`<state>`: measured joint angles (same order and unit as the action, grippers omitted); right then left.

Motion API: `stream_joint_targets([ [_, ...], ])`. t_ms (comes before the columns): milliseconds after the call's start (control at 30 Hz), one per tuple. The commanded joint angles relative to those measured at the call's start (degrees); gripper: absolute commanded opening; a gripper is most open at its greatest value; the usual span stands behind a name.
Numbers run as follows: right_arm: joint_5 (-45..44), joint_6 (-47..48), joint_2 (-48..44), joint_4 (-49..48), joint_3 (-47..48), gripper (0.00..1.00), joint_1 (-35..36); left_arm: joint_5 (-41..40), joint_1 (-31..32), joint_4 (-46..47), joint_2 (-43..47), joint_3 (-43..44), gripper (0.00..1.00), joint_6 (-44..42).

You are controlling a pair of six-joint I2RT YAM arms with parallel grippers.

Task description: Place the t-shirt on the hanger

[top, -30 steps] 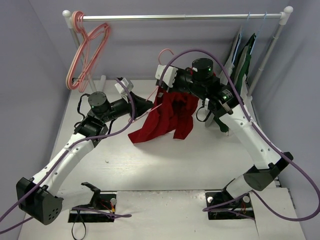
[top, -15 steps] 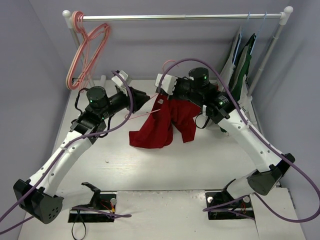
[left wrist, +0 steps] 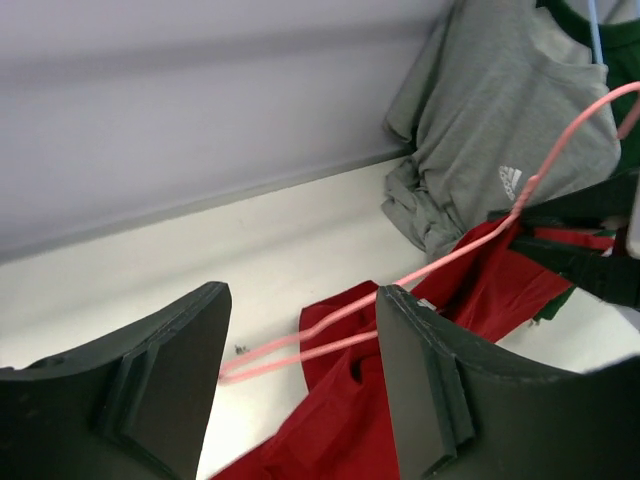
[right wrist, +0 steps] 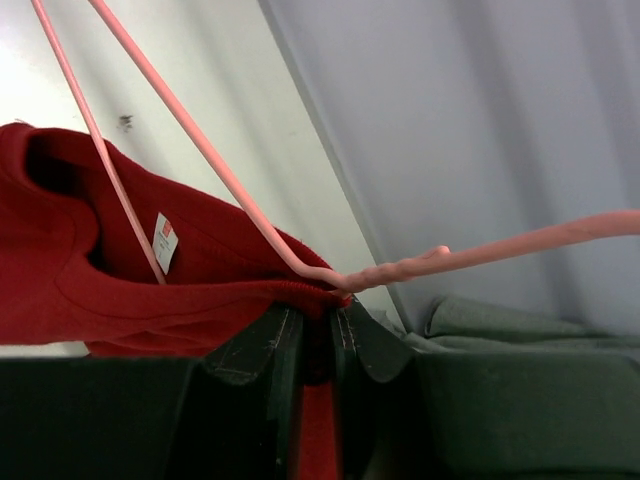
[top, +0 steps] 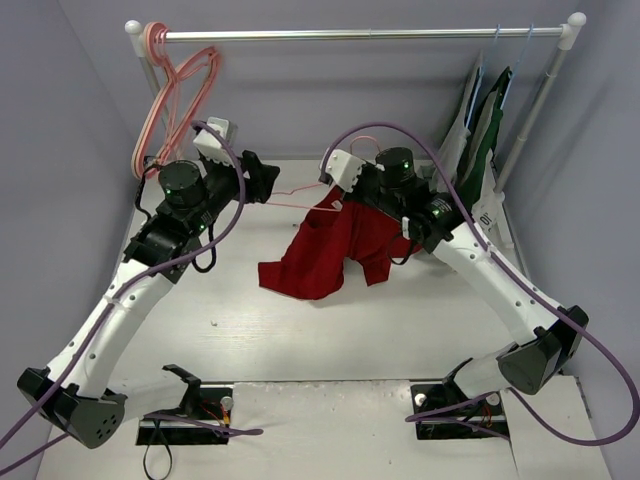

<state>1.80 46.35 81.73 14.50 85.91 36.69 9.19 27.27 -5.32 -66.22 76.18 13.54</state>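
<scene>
Your left fingers [left wrist: 170,390] are wide apart, and the pink end of the hanger [right wrist: 520,243] sits between them. Your right fingers [right wrist: 355,345] are pinched tight on the neck of the red t-shirt [top: 330,250], right where the hanger bends. The t-shirt hangs down from there, and its bottom lies on the surface [top: 300,330].

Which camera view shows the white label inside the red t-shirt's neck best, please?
The right wrist view: the label lies plainly inside the t-shirt neck opening, beside the hanger wire. The left wrist view shows only a pale speck at the collar; in the top external view it is just a small white patch.
</scene>
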Motion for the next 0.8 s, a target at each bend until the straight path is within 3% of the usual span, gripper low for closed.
stream_joint_targets([
  [0,-4.1,-3.1,-3.1,-8.4,0.7,0.00,-0.9,-5.1,0.4,-3.7,0.6,1.0,0.59,6.8],
  [167,-3.7,-5.4,-2.5,-9.0,1.0,0.00,-1.0,-10.8,5.1,-2.4,0.1,-4.9,0.59,12.7],
  [367,-2.4,-9.4,-2.2,-7.3,2.2,0.00,-1.0,-17.8,11.8,-0.7,-4.9,-5.3,0.59,15.0],
  [767,1.5,-13.8,-3.3,-7.1,2.0,0.00,-1.0,-27.9,15.1,3.2,-14.3,-3.8,0.59,17.9],
])
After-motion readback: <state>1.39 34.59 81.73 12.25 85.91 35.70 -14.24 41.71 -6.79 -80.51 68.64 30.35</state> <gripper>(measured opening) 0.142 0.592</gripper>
